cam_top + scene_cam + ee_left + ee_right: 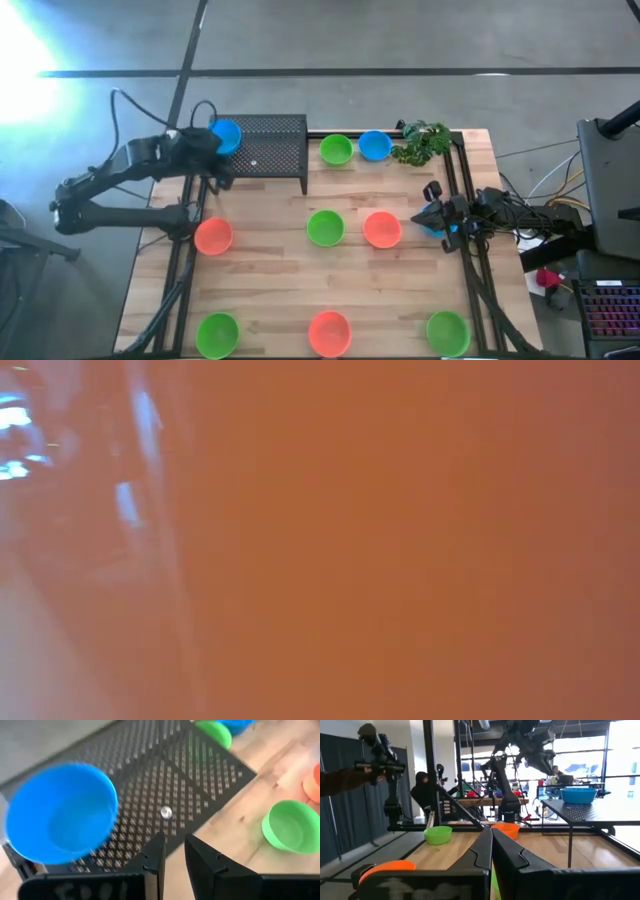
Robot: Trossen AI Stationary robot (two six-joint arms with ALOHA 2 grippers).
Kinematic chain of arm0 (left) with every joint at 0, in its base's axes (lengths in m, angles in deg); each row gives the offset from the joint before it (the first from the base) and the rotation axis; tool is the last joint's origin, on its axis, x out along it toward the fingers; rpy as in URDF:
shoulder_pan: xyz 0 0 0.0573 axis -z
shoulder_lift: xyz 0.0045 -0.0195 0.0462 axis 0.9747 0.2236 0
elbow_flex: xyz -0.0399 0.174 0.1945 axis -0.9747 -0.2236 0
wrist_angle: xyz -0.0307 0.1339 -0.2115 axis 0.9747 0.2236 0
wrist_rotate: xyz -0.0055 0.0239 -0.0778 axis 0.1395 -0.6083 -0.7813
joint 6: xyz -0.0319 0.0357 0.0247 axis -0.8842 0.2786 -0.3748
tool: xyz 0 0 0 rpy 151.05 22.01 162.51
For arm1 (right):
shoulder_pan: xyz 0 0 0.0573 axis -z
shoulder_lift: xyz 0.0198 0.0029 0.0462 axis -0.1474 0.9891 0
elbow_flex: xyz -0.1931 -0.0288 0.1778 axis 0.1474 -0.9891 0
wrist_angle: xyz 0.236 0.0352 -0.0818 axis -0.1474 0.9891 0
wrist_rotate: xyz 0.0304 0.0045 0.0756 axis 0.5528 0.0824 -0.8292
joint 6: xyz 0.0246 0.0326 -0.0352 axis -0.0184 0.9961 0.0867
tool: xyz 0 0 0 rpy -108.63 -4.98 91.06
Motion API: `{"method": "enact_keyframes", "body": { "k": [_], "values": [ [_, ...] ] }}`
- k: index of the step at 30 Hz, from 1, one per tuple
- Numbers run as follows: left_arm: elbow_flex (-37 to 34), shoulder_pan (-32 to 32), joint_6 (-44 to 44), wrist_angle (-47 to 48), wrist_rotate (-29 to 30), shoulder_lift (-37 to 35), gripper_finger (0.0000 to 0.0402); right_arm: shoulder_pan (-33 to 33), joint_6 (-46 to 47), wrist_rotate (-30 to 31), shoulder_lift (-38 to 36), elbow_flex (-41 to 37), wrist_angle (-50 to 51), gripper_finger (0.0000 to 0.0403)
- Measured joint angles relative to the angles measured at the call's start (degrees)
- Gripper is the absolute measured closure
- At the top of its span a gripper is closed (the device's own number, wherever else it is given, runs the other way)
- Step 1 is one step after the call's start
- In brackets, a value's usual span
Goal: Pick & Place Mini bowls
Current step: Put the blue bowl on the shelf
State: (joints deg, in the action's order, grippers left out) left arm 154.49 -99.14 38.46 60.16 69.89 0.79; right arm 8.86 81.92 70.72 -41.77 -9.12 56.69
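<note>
On the far left of the high view my left end effector [207,152] hangs at the left edge of the black perforated metal stand [270,150], and the small round blue plastic bowl [227,135] sits on the stand's left end just beside it. In the left wrist view that bowl [60,812] rests upright on the mesh, apart from my fingers [156,855], which stand only slightly parted with nothing between them, so I judge the placing of this bowl on the stand to be done or nearly so. Below it on the wooden slatted worktop [270,290] lie an orange-red plastic bowl [213,237] and, at the near edge, a green plastic bowl [217,334]. Moving right, the middle holds a green bowl [325,228] and an orange-red one [381,229], with another green [336,150] and another blue [375,146] by the stand's right side, and an orange-red bowl [329,332] and a green bowl [447,331] along the near edge. At the right edge my right end effector [436,218] waits, fingers pressed together and empty in its wrist view. The low view is blocked by an orange surface. My next move, as I judge it, is to lift the left arm clear and reach for the nearest orange-red bowl, opening wide enough to take its rim.
</note>
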Motion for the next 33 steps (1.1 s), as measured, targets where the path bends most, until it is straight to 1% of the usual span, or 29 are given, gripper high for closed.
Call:
{"method": "enact_keyframes", "body": {
  "k": [4,7,11,13,19,21,26,33],
  "values": [
    [-3.34,0.15,-6.2,-0.51,0.32,0.69,0.0335,0.01,-0.04,0.0,0.0,0.0,0.01,0.0394],
    [-6.07,0.1,-8.38,-3.33,0.79,1.75,0.0335,0.02,-0.06,0.0,0.0,0.0,0.05,0.0394],
    [-8.68,0.1,-9.18,-8.16,0.9,3.91,0.0335,0.0,-0.08,0.0,0.0,0.0,0.05,0.0394],
    [-9.28,0.07,-9.97,-10.43,2.62,5.14,0.0335,0.02,-0.07,0.0,0.0,0.01,0.05,0.0394],
    [-9.45,0.02,-10.59,-12.03,12.64,9.08,0.0335,0.02,0.15,-0.04,0.0,0.0,0.05,0.0394],
    [-9.45,0.02,-10.66,-12.21,14.9,9.93,0.0335,0.02,0.62,-0.1,0.0,0.02,0.05,0.0394],
    [-9.45,-0.2,-10.49,-12.15,16.58,11.1,0.0335,0.01,3.23,-0.15,0.0,0.02,0.05,0.0394],
    [-10.15,-0.48,-10.44,-11.47,18.67,11.19,0.0335,0.0,3.16,-0.15,0.0,0.02,0.05,0.0394]
  ]
}}
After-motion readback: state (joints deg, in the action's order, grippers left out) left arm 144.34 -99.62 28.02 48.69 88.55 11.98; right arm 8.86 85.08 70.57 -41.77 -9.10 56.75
